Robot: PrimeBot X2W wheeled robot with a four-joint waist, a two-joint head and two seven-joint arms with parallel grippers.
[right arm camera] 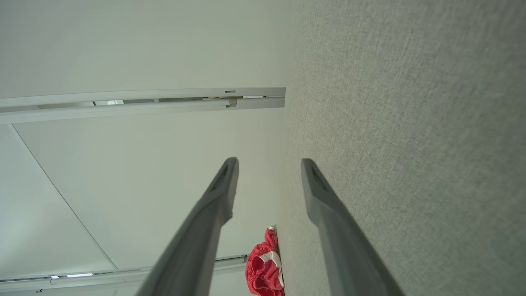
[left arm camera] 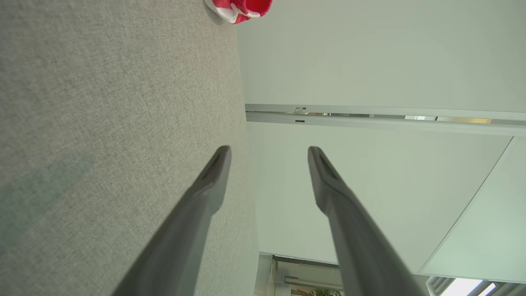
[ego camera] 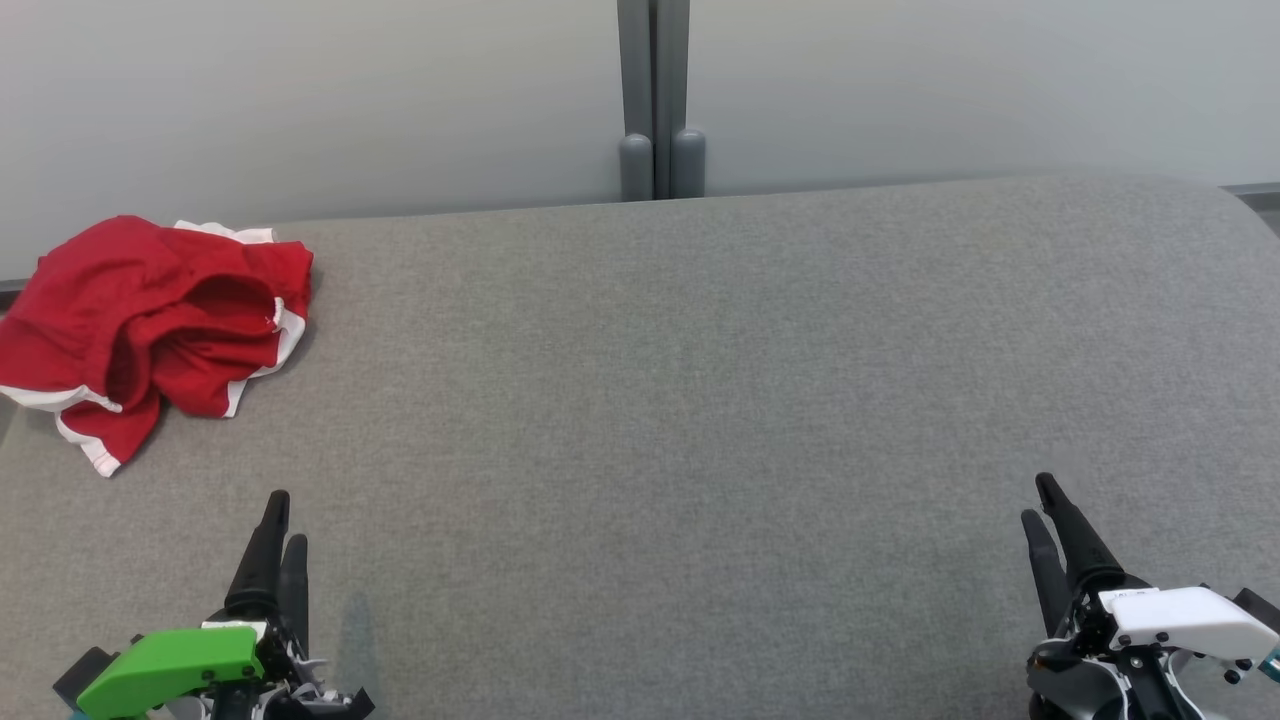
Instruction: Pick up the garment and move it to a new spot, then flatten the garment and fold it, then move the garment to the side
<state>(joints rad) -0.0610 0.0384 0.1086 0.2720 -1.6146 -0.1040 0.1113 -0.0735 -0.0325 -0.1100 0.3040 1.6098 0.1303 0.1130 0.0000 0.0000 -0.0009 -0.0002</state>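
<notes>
Grey fabric surface (ego camera: 700,420) meets a pale wall (ego camera: 300,90); the crumpled red garment (ego camera: 150,330) lies at its far left corner, untouched. Left gripper (ego camera: 288,518) and right gripper (ego camera: 1036,497) hover at the near edge, fingers parted, empty; the pickup seems not yet begun, so the left arm likely must reach forward.

Bright green housing (ego camera: 170,670) on the left gripper (ego camera: 288,520), white housing (ego camera: 1190,615) on the right gripper (ego camera: 1038,500) (small dark screws (ego camera: 1162,636) dotting it), long dark tapered fingers (left arm camera: 205,193) on both, grooved near the tips.
</notes>
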